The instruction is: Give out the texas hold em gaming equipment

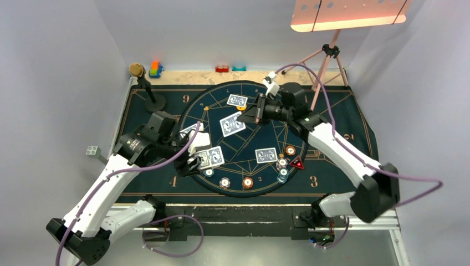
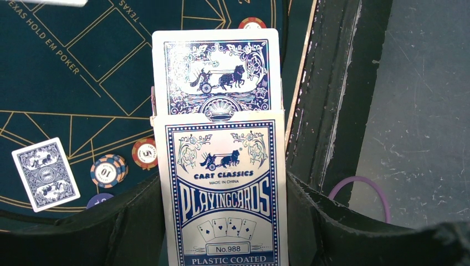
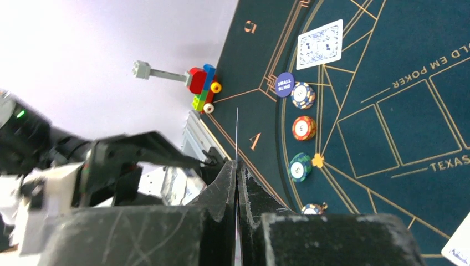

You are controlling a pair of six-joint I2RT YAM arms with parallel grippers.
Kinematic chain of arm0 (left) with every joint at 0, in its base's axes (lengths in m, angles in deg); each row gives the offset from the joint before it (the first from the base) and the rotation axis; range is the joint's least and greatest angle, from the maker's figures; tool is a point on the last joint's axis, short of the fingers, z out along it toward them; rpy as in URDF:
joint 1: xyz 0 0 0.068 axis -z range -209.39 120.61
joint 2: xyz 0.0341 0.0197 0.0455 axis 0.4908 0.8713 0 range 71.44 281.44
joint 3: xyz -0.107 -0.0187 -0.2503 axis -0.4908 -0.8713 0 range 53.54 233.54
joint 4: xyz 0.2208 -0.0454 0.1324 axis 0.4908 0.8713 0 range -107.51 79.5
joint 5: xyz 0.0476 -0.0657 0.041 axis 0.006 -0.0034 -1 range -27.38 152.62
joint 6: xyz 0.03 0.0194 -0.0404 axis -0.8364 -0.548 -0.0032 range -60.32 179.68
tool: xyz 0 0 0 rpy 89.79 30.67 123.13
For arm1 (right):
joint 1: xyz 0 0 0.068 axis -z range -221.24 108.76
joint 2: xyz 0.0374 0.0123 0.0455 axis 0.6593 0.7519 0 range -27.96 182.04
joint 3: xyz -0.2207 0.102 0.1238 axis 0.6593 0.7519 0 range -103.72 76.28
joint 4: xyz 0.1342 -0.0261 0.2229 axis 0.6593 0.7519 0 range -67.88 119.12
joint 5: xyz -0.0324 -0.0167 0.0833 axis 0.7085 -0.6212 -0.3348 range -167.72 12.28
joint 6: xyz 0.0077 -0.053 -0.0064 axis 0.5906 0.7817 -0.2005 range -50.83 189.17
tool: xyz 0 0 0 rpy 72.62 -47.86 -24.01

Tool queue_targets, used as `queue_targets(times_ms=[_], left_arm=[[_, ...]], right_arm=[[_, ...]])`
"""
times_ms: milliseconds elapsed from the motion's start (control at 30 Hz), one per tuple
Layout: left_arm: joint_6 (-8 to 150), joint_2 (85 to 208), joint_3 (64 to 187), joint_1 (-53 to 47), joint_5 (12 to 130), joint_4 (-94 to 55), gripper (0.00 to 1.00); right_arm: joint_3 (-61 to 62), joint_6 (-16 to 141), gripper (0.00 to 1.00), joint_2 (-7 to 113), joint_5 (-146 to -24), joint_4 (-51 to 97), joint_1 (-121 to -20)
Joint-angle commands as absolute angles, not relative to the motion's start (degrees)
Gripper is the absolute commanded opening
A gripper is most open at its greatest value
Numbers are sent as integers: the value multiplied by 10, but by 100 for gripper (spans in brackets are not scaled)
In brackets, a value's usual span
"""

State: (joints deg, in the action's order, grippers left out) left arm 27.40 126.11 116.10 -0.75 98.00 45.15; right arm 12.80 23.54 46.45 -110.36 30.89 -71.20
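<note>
My left gripper is shut on a blue-and-white playing-card box over the mat's left side. In the left wrist view the box stands between my jaws, with one card sticking out of its top. My right gripper is shut on a single card above the mat's centre. That card shows edge-on in the right wrist view. Other cards lie on the mat. Striped chips and a red-black triangular marker sit at the front right.
A gold-headed microphone stands at the back left, with toy blocks beside it. A music stand stands at the back right. The left wrist view shows a lying card, chips and the table's edge rail. A dark-blue disc lies among more chips.
</note>
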Motion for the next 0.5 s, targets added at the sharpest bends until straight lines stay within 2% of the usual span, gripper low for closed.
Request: queue_targets(times_ms=[0,167,333,467], left_arm=[[272,1249,1182,-9,999,444,0],[273,1249,1181,-9,999,444,0],[275,1252,1177,-9,1004,439,0],[278,1256,1182,-9,1007,439,0]], right_arm=[[82,214,0,568,-1130,235,-712],[-2,195,0,729,-1149,182,-745],[-151,177,0,907,-1139,172,-786],[-250,157,0,1005,-1104,168,-807]])
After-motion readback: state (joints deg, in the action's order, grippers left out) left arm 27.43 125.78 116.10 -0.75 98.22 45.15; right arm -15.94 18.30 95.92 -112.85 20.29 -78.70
